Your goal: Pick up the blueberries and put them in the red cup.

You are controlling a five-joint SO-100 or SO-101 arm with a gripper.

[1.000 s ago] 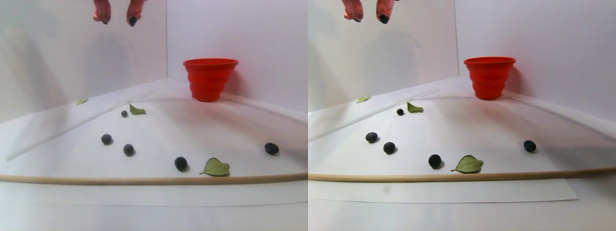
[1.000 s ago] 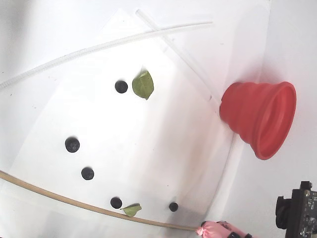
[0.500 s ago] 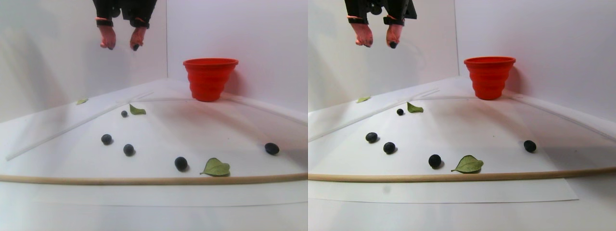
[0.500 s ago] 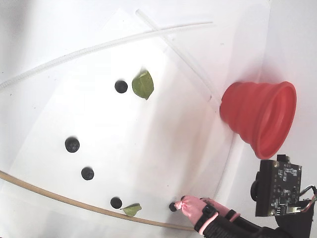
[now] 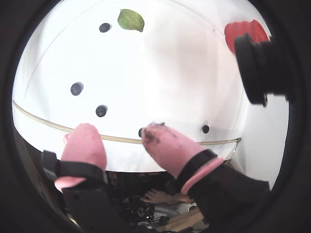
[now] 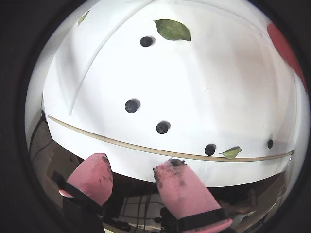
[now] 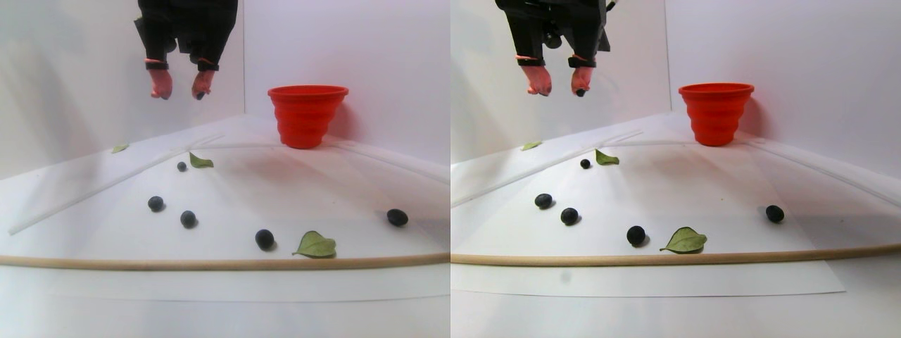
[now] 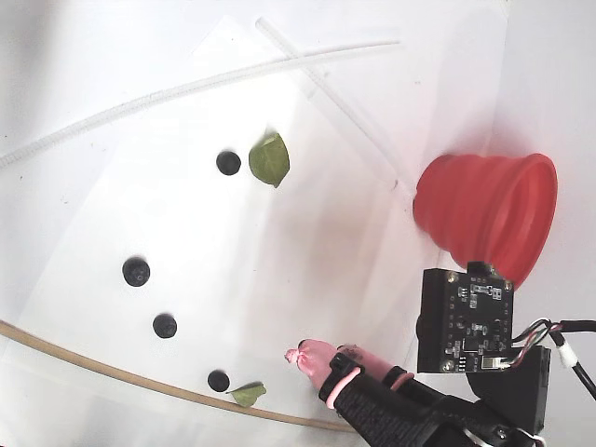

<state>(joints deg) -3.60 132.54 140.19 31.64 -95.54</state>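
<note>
Red cup (image 7: 307, 115) stands upright at the back of the white sheet (image 7: 232, 183), against the wall. Five blueberries (image 7: 264, 239) lie loose on the sheet in front of the cup; none visibly inside it. A green leaf (image 7: 315, 245) lies just beside the nearest berry, another leaf (image 7: 200, 161) by the farthest one. A wooden strip (image 7: 211, 264) crosses the sheet's front edge. The stereo pair shows all five berries; the fixed view shows four, the arm covering the rest. Gripper (image 7: 181, 87) hangs high, left of the cup, pink fingertips (image 6: 177, 182) parted, nothing between them.
</note>
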